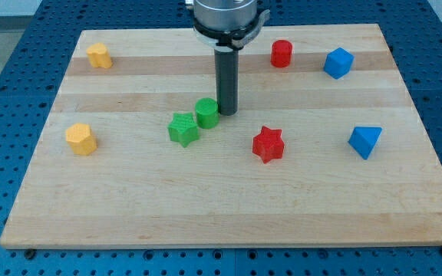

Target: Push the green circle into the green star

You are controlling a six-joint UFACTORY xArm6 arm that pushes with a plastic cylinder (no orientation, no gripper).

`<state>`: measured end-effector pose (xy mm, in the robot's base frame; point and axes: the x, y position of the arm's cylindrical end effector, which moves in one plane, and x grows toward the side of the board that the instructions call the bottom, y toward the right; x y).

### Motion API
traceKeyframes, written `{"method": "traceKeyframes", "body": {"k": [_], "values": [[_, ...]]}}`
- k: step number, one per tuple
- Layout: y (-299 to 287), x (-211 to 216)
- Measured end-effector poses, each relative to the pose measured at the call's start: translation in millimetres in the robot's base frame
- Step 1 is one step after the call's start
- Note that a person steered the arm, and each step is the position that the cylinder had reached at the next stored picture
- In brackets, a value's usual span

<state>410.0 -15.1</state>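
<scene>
Our rod carries no pincer, so nothing is held; my tip [227,113] sits at three o'clock of the green circle [206,112], touching it; the circle touches the green star [183,129] at its seven o'clock on the wooden surface [129,207]; our arm's upper part is cut off at twelve o'clock.
</scene>
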Motion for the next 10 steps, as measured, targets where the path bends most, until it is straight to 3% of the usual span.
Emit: {"method": "traceKeyframes", "body": {"k": [3, 5, 7, 8, 10], "values": [[-19.2, 5.1], [-48.7, -98.6], [-150.3, -213.9], [-171.6, -218.9], [-289.0, -198.9]]}}
